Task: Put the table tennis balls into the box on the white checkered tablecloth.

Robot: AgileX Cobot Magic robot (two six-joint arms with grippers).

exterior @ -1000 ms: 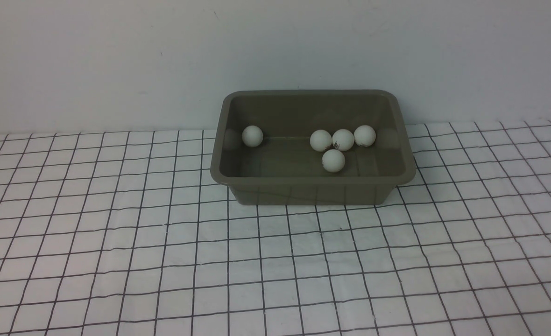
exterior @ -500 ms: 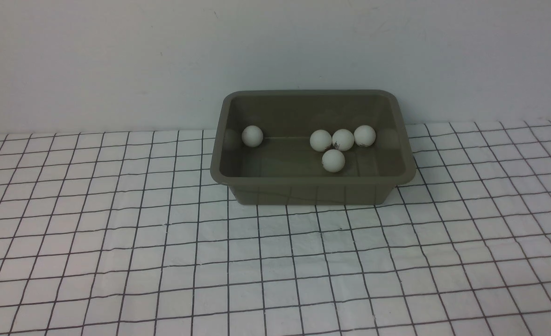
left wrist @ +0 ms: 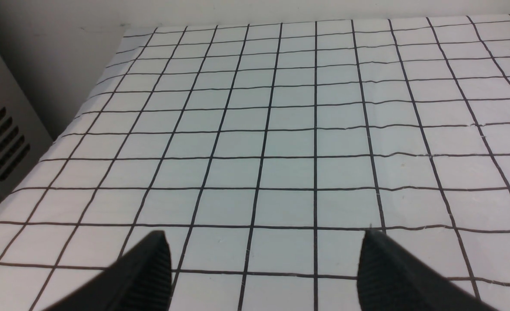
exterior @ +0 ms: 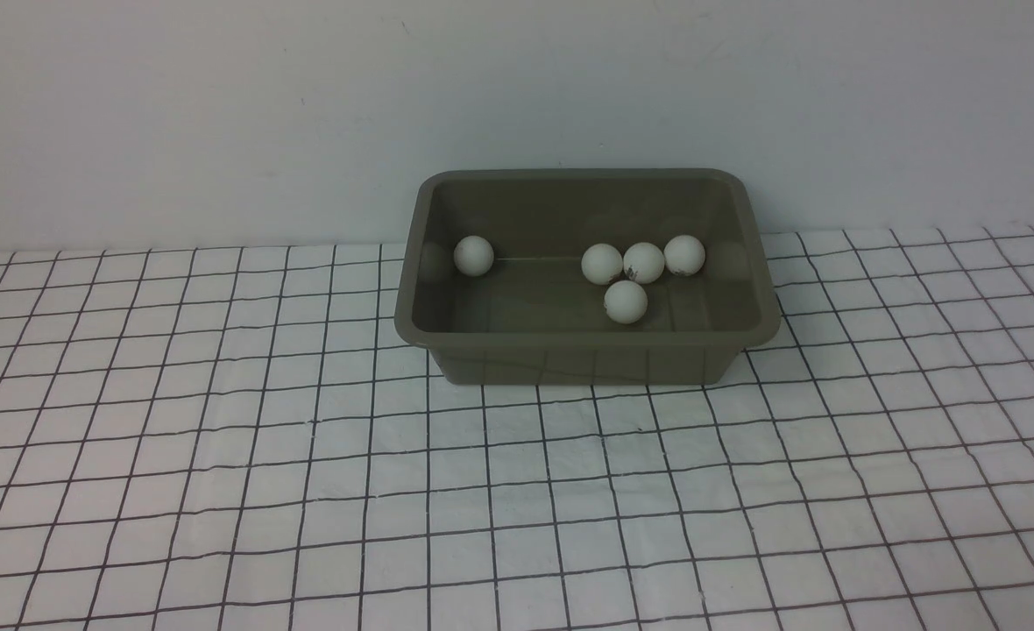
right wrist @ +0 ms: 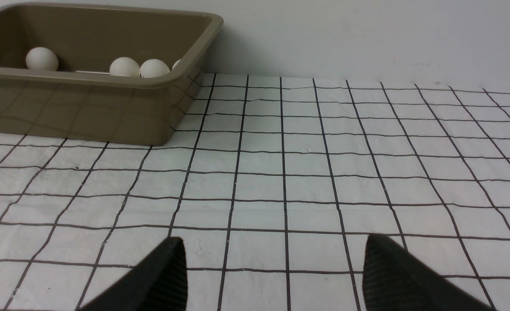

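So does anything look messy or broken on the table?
Nothing stands out. The box sits flat on the tablecloth, five balls lie inside it, none spilled on the cloth in view. Both pincers are open and empty.

No text, number or brand can be read anywhere. The rightmost of the table tennis balls (exterior: 684, 255) in the box (exterior: 587, 361) bears a small dark smudge, perhaps a printed logo, too small to make out.
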